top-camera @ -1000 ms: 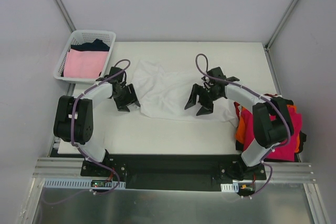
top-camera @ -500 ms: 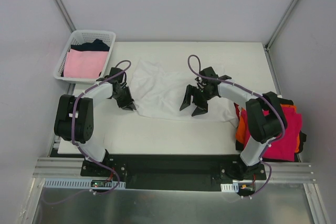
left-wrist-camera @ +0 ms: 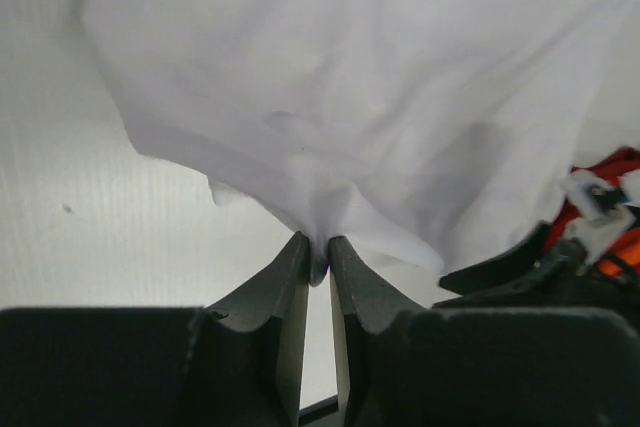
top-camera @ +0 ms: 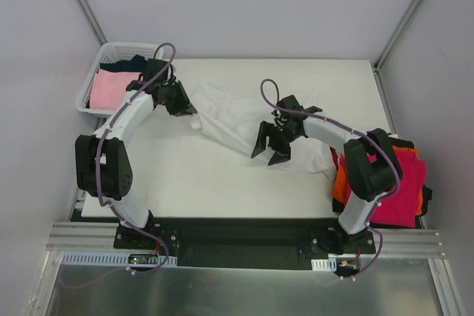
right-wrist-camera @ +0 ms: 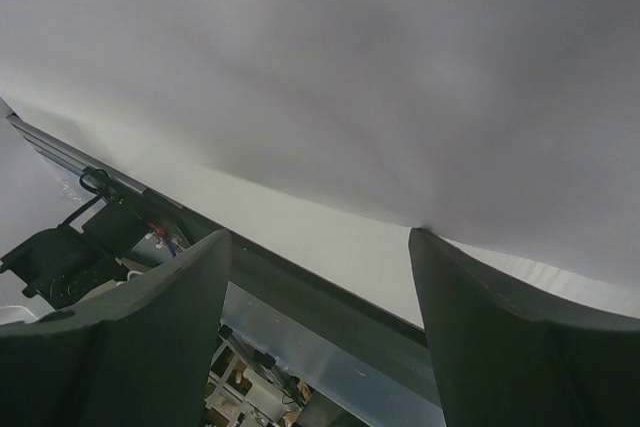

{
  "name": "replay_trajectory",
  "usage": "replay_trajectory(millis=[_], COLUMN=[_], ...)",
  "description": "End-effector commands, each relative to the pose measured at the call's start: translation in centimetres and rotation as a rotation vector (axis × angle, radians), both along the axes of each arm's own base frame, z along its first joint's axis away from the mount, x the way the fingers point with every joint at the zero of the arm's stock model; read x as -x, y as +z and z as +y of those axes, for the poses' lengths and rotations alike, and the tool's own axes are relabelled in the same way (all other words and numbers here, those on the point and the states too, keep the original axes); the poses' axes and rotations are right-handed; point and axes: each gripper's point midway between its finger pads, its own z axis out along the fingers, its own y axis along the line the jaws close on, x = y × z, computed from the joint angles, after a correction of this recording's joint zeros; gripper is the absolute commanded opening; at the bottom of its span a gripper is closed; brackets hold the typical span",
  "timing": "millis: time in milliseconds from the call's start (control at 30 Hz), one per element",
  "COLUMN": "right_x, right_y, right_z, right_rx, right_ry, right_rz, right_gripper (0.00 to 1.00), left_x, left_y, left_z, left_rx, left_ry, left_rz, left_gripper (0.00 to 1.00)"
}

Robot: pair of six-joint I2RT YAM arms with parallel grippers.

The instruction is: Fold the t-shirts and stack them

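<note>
Shirts sit in three spots. Rumpled across the middle of the table lies the white shirt. At its near-left corner, the left gripper has its jaws nearly shut, pinching a fold of that cloth. The right gripper hangs over the shirt's near edge, jaws spread wide, holding nothing. The pink shirt and navy shirt lie in the basket at far left. The magenta shirt and orange shirt are piled at near right.

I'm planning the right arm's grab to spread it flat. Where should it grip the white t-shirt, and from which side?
Probably the white t-shirt's near edge, lying thin and flat on the table under the open right pincer. Come from the near side, one finger sliding under, opposite the corner the left pincer pinches.
</note>
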Motion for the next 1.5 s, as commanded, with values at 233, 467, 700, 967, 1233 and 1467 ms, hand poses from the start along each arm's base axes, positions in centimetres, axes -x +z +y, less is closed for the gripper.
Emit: replay_trajectory(millis=[233,467,700,967,1233,1467], right_x=[0.8,1.7,1.7,-0.6,-1.2,-1.5], right_y=[1.3,1.4,0.9,1.6,0.0,-1.6], right_z=[-0.9,-1.8,-2.1,-1.9,-2.6,-2.2], right_rx=[0.054,0.076,0.089,0.058,0.053,0.033], right_ry=[0.031,0.034,0.063,0.065,0.059,0.037], right_rz=[-0.002,0.008,0.035,0.027,0.047,0.064], right_gripper=[0.75,0.75,0.75,0.75,0.75,0.75], left_x=[-7.5,-12.8,-15.7,-13.5,-12.6,-11.2], left_y=[1.0,-2.2,-7.4,-11.1,-6.0,0.4], left_z=[-1.9,-2.9,-3.2,-2.4,-2.0,-2.4], left_rx=[0.082,0.096,0.098,0.133,0.111,0.151], left_ry=[0.016,0.016,0.026,0.063,0.044,0.004], left_rz=[-0.009,0.006,0.063,0.201,0.105,-0.001], left_gripper=[0.13,0.14,0.16,0.67,0.92,0.99])
